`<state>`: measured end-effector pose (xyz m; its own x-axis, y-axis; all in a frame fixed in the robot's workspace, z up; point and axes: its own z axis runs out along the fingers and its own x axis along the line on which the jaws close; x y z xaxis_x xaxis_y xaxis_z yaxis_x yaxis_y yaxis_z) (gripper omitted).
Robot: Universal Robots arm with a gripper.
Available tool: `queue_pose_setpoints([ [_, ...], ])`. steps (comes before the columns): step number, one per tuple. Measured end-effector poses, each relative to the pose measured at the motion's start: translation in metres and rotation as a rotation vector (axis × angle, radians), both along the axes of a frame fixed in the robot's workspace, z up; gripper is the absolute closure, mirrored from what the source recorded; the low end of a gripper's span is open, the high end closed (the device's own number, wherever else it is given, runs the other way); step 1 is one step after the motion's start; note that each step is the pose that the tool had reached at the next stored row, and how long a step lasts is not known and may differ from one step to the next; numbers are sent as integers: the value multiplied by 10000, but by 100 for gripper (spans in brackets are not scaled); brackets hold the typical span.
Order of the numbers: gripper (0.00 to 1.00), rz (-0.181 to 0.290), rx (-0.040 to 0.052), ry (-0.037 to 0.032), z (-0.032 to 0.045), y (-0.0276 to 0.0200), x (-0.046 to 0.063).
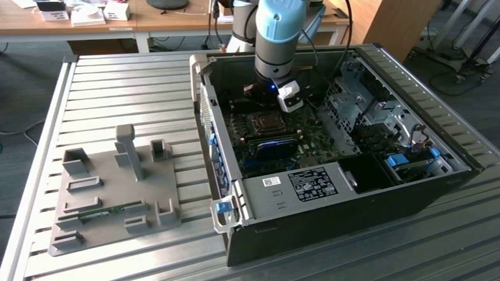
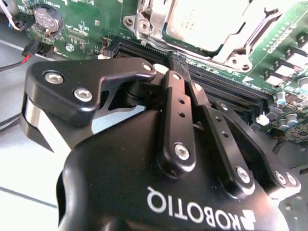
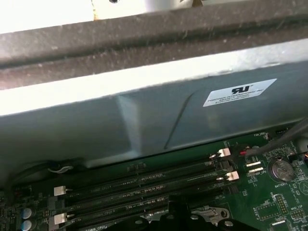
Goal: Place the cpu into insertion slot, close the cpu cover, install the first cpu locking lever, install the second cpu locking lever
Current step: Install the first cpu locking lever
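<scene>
Over the socket: my gripper (image 2: 177, 58) hangs close above the memory slots (image 2: 231, 91).
claw: fingers pressed together, pinching nothing.
cpu (image 2: 207, 21): silvery square, seated in socket.
cpu cover (image 2: 243, 36): thin metal frame lying around the chip.

Black gripper (image 2: 180, 62), pale-blue arm (image 1: 279, 23)

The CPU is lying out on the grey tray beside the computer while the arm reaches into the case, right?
Not quite: the cpu already sits in its socket on the motherboard, as the second wrist view shows. The arm does reach into the case, its gripper just beside the socket.
</scene>
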<state>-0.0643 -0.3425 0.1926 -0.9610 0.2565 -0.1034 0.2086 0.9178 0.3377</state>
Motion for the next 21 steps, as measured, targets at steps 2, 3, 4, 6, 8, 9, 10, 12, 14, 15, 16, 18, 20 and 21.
queue_pose_setpoints([
  [2, 89, 0, 11, -1, 0, 0, 2],
  [3, 89, 1, 15, -1, -1, 0, 3],
  [4, 89, 2, 17, 0, -1, 0, 6],
  [6, 89, 0, 16, 0, 0, 0, 10],
  [8, 89, 0, 15, 1, 0, 0, 12],
  [9, 89, 0, 16, 0, 0, 0, 13],
  [10, 89, 0, 16, 0, 0, 0, 13],
  [12, 89, 0, 16, 0, 0, 0, 14],
  [14, 89, 0, 16, -2, 0, 0, 15],
  [15, 89, 1, 16, -19, 0, 0, 15],
  [16, 89, 1, 16, -48, 0, 0, 15],
  [18, 89, 1, 14, -122, 0, 0, 15],
  [20, 89, 1, 16, -187, 0, 0, 15],
  [21, 89, 1, 14, -211, 0, 0, 15],
])
